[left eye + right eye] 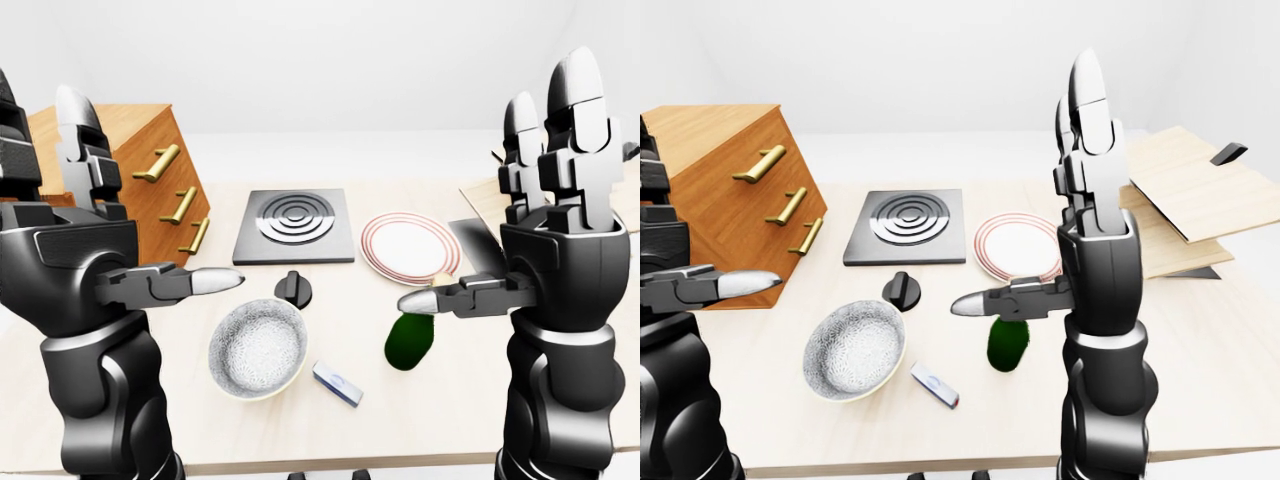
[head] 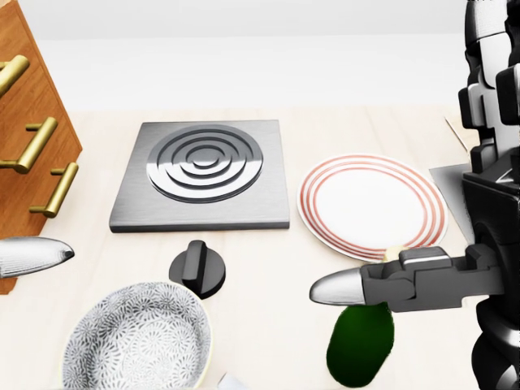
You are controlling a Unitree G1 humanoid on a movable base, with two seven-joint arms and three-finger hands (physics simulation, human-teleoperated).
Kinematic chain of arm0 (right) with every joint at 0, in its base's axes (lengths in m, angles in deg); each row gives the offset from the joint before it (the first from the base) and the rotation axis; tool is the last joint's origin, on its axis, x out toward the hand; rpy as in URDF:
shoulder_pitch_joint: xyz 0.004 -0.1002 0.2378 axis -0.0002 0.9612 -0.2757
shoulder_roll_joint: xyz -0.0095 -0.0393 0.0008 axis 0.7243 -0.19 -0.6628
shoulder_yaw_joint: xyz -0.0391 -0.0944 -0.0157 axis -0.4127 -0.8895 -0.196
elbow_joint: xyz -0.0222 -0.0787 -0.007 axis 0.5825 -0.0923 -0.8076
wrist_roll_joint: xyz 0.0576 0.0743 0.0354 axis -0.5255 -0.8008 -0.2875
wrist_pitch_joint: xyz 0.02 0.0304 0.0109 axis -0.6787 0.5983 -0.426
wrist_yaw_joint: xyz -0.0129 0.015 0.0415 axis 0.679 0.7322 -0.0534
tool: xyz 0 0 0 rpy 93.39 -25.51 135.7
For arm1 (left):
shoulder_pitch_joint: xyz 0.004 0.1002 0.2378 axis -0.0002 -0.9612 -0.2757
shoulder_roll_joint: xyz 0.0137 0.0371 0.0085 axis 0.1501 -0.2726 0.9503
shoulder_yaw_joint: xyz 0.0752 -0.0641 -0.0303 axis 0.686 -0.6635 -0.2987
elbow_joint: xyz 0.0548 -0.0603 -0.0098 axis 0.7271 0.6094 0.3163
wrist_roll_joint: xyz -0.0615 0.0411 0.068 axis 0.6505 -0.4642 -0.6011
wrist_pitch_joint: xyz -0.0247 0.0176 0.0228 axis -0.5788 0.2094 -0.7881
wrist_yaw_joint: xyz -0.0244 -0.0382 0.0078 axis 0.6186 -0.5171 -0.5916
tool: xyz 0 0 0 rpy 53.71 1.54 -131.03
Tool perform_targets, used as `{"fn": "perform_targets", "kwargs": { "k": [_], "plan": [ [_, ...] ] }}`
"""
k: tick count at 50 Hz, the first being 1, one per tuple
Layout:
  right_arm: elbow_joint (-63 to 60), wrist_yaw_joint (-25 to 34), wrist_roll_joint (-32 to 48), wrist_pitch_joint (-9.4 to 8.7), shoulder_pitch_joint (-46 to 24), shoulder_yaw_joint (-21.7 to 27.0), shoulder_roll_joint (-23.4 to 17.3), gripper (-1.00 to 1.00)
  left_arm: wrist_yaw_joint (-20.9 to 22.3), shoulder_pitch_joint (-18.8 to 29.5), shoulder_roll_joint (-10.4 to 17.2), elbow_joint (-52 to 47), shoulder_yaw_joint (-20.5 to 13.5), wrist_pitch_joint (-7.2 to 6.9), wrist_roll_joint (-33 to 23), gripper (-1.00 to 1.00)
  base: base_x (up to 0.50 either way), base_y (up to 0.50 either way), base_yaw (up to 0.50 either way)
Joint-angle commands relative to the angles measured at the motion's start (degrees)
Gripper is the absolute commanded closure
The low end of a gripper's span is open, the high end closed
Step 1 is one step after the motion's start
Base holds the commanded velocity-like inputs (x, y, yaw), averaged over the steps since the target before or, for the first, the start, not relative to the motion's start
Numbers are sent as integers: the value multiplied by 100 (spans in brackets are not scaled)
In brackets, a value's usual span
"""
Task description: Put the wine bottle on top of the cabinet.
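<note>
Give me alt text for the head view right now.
The right hand reaches in open over the green wine bottle, not gripping it. Above it sit a red-ringed plate, a burner plate and a black knob; a patterned bowl and the wooden cabinet lie left.

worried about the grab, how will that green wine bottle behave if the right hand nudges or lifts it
The wine bottle stands upright, tall on a narrow base, so a sideways nudge would probably tip it, and its round body might then roll. Its glossy glass-like surface looks slippery and likely breakable. The right hand is open beside the neck, not yet gripping.
</note>
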Motion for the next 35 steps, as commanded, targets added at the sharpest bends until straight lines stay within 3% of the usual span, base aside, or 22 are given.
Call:
{"fn": "perform_targets", "kwargs": {
  "k": [1,18,35],
  "plan": [
    [36,147,284,0,29,-85,7,-100,39,-39,-26,142,58,0,-87,-100,0,50,0],
    [92,177,292,0,99,-47,93,-100,92,-109,-79,136,96,0,-166,-100,0,50,0],
    [-8,225,153,0,215,30,125,-100,122,-120,-109,185,131,0,-218,-100,1,0,0]
  ]
}}
